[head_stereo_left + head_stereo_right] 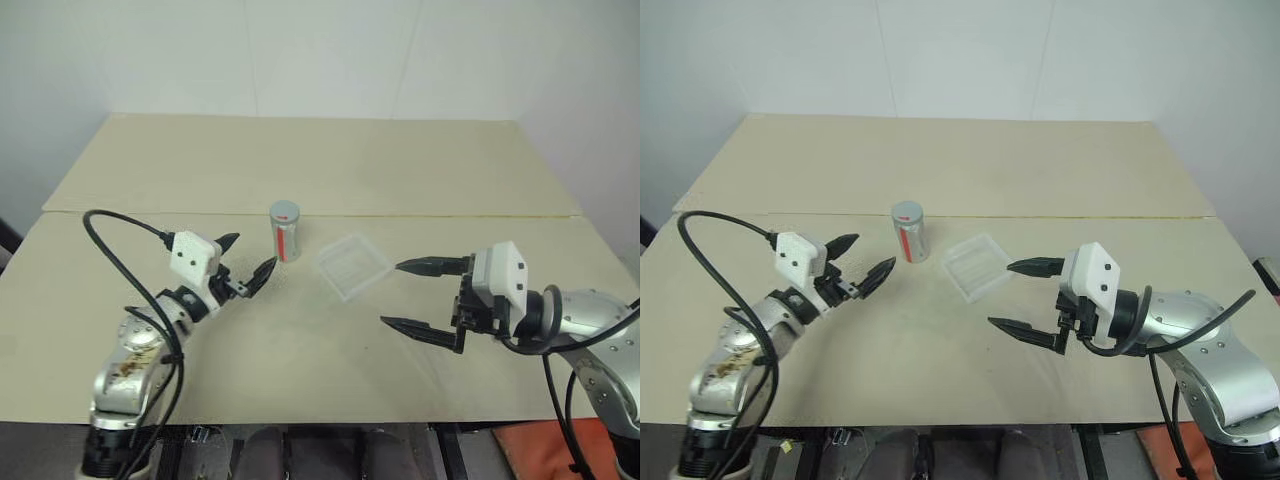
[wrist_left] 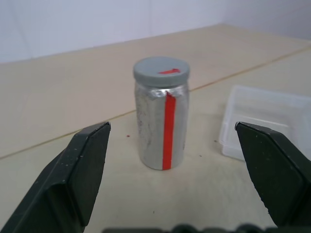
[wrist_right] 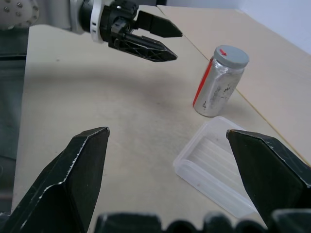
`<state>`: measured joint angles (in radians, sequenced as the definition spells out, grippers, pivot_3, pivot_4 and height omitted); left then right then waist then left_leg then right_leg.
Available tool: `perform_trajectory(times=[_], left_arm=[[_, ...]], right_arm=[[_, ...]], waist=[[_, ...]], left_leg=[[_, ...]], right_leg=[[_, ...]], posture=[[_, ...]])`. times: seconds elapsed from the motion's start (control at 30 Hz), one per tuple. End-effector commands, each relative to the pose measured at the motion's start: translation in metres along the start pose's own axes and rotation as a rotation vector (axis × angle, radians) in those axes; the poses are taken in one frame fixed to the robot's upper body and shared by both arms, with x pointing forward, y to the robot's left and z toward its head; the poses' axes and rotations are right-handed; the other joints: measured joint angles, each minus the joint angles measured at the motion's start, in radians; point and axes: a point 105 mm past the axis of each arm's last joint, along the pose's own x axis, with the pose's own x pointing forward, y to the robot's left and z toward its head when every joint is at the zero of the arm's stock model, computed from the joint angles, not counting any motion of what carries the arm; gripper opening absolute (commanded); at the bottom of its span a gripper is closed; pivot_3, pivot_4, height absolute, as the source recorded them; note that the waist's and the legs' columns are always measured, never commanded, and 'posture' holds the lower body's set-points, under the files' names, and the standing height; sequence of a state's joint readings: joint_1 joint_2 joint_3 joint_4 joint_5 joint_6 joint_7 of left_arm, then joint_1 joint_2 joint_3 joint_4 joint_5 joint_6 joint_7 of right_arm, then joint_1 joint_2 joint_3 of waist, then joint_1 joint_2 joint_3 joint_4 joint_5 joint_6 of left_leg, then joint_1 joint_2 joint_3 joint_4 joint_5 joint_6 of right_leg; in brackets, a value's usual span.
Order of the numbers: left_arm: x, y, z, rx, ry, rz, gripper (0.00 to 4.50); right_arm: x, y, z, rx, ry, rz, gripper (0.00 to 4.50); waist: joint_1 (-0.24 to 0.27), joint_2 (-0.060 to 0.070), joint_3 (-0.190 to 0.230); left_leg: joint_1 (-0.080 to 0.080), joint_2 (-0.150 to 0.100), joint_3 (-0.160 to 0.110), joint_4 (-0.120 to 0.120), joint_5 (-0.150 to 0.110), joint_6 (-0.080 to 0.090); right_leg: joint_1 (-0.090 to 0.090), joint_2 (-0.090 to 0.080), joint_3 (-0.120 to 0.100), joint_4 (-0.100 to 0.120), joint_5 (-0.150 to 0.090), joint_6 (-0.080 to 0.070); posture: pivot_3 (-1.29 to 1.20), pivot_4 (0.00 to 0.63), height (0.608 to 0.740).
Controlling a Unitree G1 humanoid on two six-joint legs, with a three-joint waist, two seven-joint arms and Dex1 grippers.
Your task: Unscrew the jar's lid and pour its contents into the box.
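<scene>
The jar (image 1: 286,236) stands upright near the table's middle, silvery with a vertical red stripe, and the grey lid (image 1: 285,212) with a small red mark sits on top. Just to its right lies the box (image 1: 352,265), a clear shallow tray with nothing visible inside. My left gripper (image 1: 248,258) is open, level, a short way left of the jar and pointing at it; the jar (image 2: 162,119) stands ahead between its fingers, untouched. My right gripper (image 1: 412,296) is open too, right of the box and aimed left across it. The contents are hidden inside the jar.
The table (image 1: 300,370) is pale wood, with a seam (image 1: 450,214) running across just behind the jar and box. A white wall stands behind the far edge. A black cable (image 1: 120,250) loops up from my left arm.
</scene>
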<state>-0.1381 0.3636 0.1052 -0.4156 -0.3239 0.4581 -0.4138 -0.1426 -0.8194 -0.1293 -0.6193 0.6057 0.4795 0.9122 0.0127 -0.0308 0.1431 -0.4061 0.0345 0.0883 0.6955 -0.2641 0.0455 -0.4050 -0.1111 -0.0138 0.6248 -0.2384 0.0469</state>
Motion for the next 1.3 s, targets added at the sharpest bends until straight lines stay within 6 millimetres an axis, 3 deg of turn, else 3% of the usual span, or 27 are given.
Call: perform_trajectory(times=[0.03,0.53,1.3], left_arm=[[0.01,-0.006,0.008,0.008,-0.055,0.095,4.48],[0.055,-0.008,-0.017,0.009,-0.044,0.181,4.48],[0.101,-0.016,-0.02,-0.001,-0.083,0.243,4.48]], right_arm=[[-0.002,-0.001,0.01,-0.045,-0.017,-0.015,4.5],[-0.001,-0.003,0.015,-0.065,-0.026,-0.005,4.5],[-0.003,-0.001,0.018,-0.067,-0.034,-0.016,4.5]], waist=[[0.0,0.0,0.0],[0.001,0.0,0.0],[0.002,-0.001,0.0]], left_leg=[[0.001,0.0,0.0,0.0,0.0,0.0],[0.001,-0.001,0.0,0.0,-0.001,0.001],[0.0,-0.001,0.0,0.0,-0.001,0.001]], right_leg=[[0.001,0.0,0.0,0.0,0.0,0.0],[0.001,-0.001,0.0,-0.001,0.0,0.0],[0.001,-0.001,-0.001,-0.001,0.0,0.0]], posture=[[0.0,0.15,0.74],[0.0,0.15,0.74],[0.0,0.15,0.74]])
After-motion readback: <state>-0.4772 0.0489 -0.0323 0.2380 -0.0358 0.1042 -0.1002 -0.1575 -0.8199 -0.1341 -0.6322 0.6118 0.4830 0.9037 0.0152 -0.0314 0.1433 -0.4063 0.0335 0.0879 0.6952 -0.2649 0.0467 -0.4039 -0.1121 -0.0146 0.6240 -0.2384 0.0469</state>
